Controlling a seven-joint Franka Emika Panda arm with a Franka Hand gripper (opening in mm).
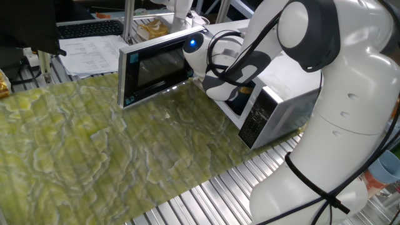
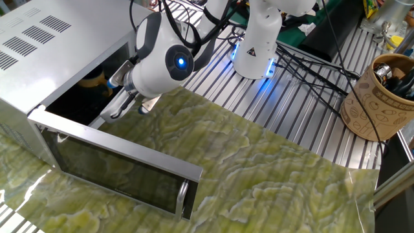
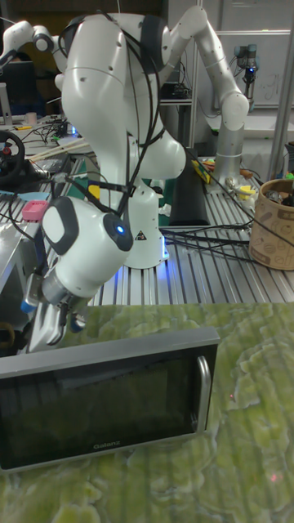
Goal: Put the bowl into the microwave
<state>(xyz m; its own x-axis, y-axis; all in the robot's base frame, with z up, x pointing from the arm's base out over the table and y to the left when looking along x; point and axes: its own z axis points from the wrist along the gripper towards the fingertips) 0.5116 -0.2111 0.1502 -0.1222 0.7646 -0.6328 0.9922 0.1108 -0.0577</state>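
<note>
- The gripper [image 2: 123,107] sits at the mouth of the open microwave [image 2: 39,45], fingers pointing down and in toward the cavity. The jaws are pinched shut; nothing shows between them.
- Just beyond the fingertips, inside the dark cavity, a yellow-tan handle and a dark body show: that looks like the bowl [image 2: 92,81], resting on the oven floor toward the back.
- The microwave door [image 2: 116,169] hangs fully open, standing upright over the green patterned mat [image 2: 259,175].
- I'd judge the placing itself done, or all but done, with the gripper shut and barely moving.
- The next move calls for a straight pull back out of the opening, keeping the fingers clear of the handle and the door frame.
</note>
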